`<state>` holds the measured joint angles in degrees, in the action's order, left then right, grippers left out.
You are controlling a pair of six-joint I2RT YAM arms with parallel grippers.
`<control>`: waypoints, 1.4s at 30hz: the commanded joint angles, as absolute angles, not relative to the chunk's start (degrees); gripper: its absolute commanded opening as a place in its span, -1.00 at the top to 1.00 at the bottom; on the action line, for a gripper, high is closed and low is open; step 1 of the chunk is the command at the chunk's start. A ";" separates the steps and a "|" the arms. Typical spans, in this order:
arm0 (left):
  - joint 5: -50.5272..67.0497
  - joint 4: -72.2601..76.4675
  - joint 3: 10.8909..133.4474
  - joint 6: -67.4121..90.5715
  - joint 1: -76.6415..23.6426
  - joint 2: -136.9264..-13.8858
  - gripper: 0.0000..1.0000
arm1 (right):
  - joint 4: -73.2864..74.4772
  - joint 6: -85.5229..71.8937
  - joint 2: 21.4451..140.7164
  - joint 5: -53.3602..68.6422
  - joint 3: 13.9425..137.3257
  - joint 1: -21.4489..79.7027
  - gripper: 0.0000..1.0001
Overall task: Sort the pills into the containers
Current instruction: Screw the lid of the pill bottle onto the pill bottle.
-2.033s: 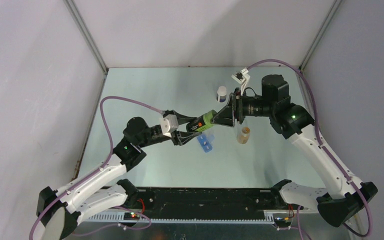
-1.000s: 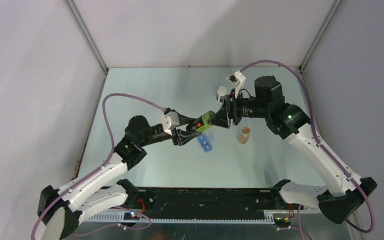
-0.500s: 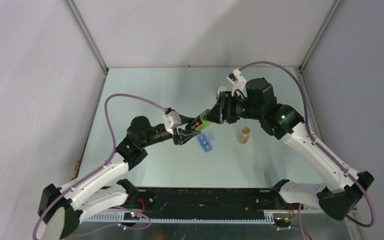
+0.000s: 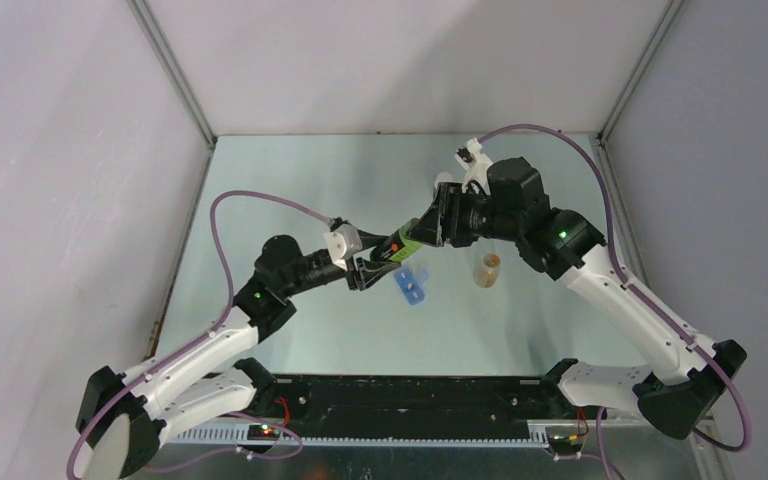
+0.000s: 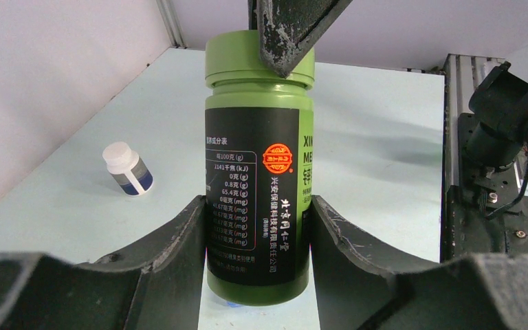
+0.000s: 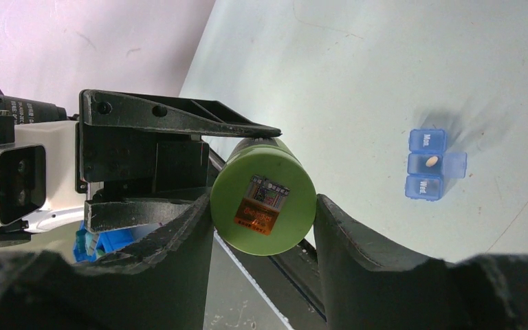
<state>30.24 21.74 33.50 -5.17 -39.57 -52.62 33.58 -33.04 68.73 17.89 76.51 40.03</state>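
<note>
A green pill bottle [image 4: 406,243] with a black label is held in the air, lying tilted between the two arms. My left gripper [image 5: 258,230] is shut on its body [image 5: 258,172]. My right gripper [image 6: 262,206] is shut on its green cap [image 6: 262,196], with one finger on each side. Below the bottle, a blue pill organizer [image 4: 412,285] lies on the table. In the right wrist view the pill organizer [image 6: 423,184] has its middle compartment open with one pale pill [image 6: 431,160] in it.
A clear bottle of orange pills [image 4: 487,269] stands right of the organizer. A small white bottle with a blue label [image 5: 128,168] stands farther back, mostly hidden by the right arm in the top view. Grey walls enclose the table on three sides.
The right arm has shifted left and nearer the left arm, its wrist turning while it stays on the cap. The bottle has tilted slightly. The left arm has barely moved.
</note>
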 commanded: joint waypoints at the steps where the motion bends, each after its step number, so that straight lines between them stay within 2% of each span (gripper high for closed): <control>1: 33.44 33.28 34.59 -6.65 -40.59 -51.56 1.00 | 34.01 -32.66 69.62 15.69 76.71 41.17 -0.02; 15: 31.69 32.72 33.07 -7.72 -40.55 -49.90 1.00 | 35.03 -32.44 71.57 12.73 79.86 41.24 -0.04; 23: 30.41 33.18 32.34 -7.83 -40.60 -49.42 1.00 | 35.08 -32.26 71.65 11.91 79.98 41.26 -0.16; 42: 22.40 41.99 26.99 -3.22 -40.58 -47.04 1.00 | 33.42 -32.70 71.71 11.11 82.09 42.14 -0.20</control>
<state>25.19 31.81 27.46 -5.41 -40.16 -49.04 33.87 -33.01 71.44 13.04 80.18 41.82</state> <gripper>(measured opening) 0.533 0.600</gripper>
